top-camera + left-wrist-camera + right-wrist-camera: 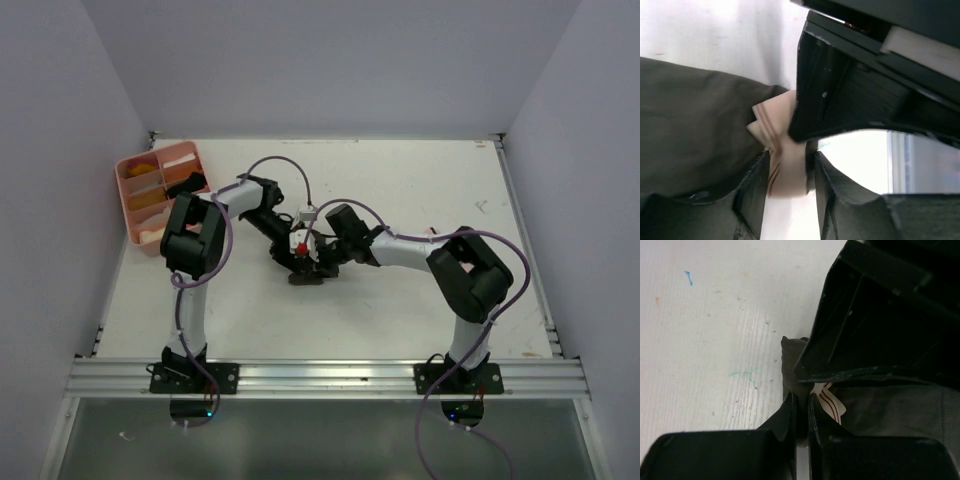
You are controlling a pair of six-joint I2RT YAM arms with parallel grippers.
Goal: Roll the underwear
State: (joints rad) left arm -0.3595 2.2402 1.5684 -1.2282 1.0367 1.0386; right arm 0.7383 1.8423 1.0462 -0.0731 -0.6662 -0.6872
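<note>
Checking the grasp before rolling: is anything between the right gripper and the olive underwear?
Nothing visible does. The right gripper is shut on an edge of the olive underwear. The left gripper sits close opposite, over the same garment, not between them.

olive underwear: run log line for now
dark olive cloth underwear | right gripper shut on its edge | left gripper open around pale striped label

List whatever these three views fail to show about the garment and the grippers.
- Top view: the olive underwear lies mostly under the left gripper and right gripper; rolled or flat, unreadable.
- Left wrist view: the pale striped piece is partly behind the right gripper; tag or second garment, unclear.
- Top view: tray contents too small.
</note>
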